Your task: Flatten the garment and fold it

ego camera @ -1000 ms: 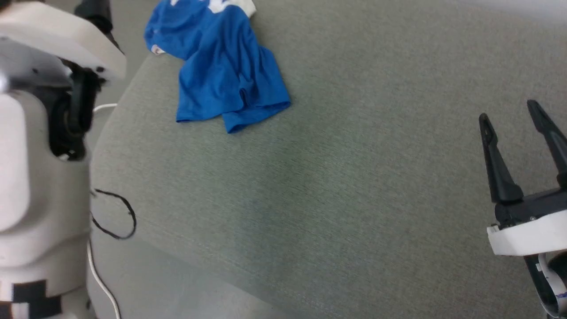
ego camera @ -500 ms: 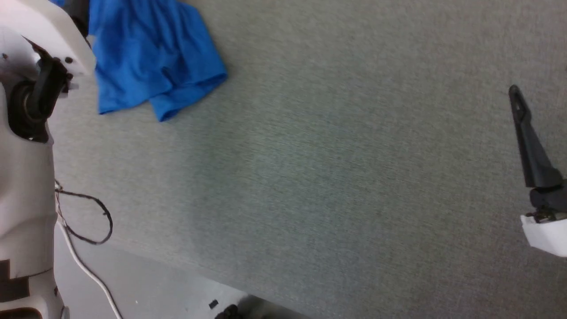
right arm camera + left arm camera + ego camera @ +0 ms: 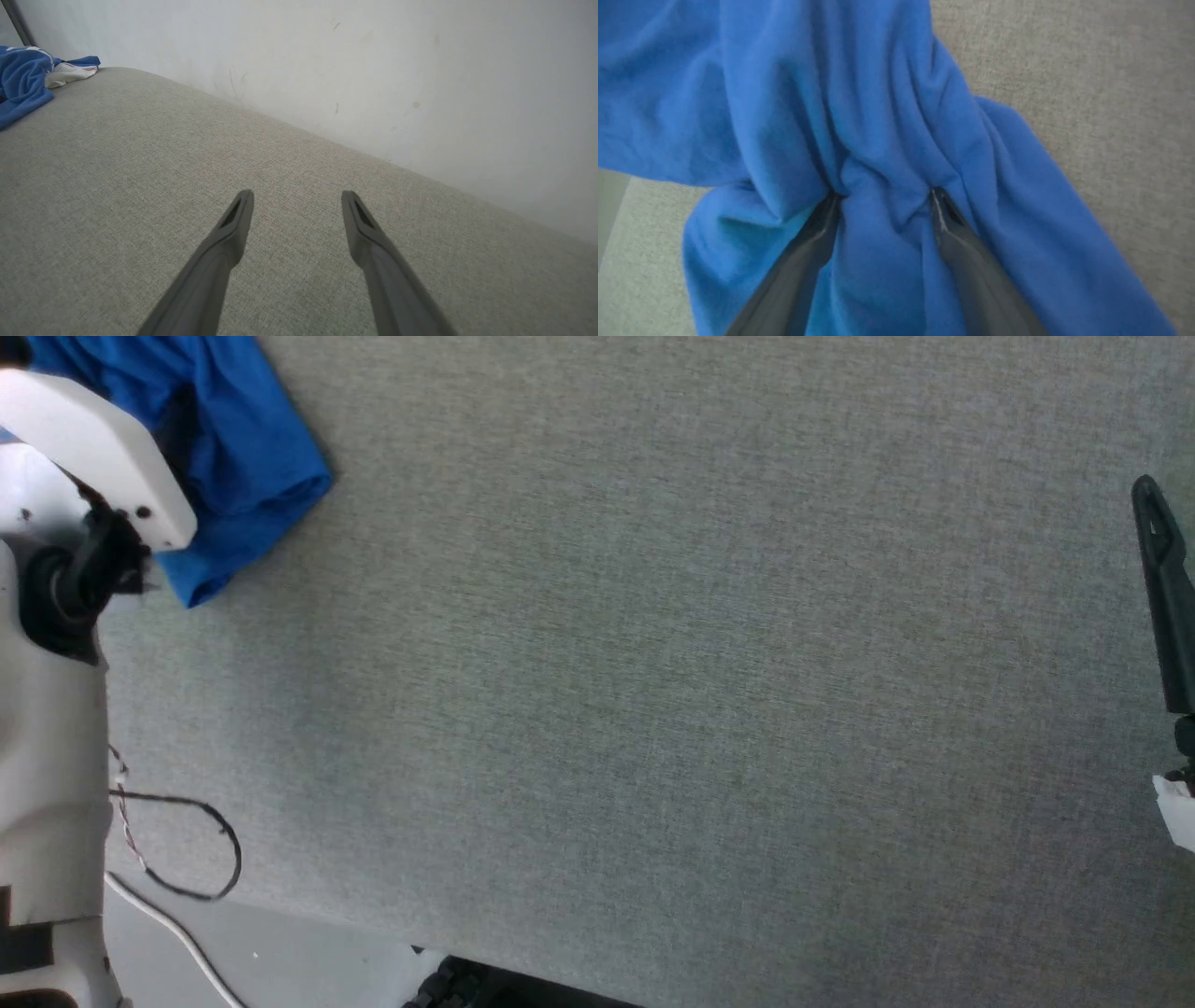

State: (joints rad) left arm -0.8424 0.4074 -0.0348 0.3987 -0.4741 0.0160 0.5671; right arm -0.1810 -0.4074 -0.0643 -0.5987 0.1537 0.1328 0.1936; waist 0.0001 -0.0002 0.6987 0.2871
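The garment is a crumpled royal-blue shirt at the top left of the head view, partly behind my pale left forearm. In the left wrist view the blue cloth lies bunched, and my left gripper presses into it with jaws wide apart and a ridge of fabric between them. In the right wrist view my right gripper hangs open over bare grey surface, with the garment and a white sleeve far off at the upper left. One right finger shows at the head view's right edge.
The grey fabric-covered table spreads wide between the two arms. A pale wall runs along its far side. At the lower left, black and white cables hang past the table's edge over the floor.
The head camera has swung, so the whole picture shifted: the garment slid to the upper left corner and the right gripper to the right edge. My left forearm now covers more of the garment.
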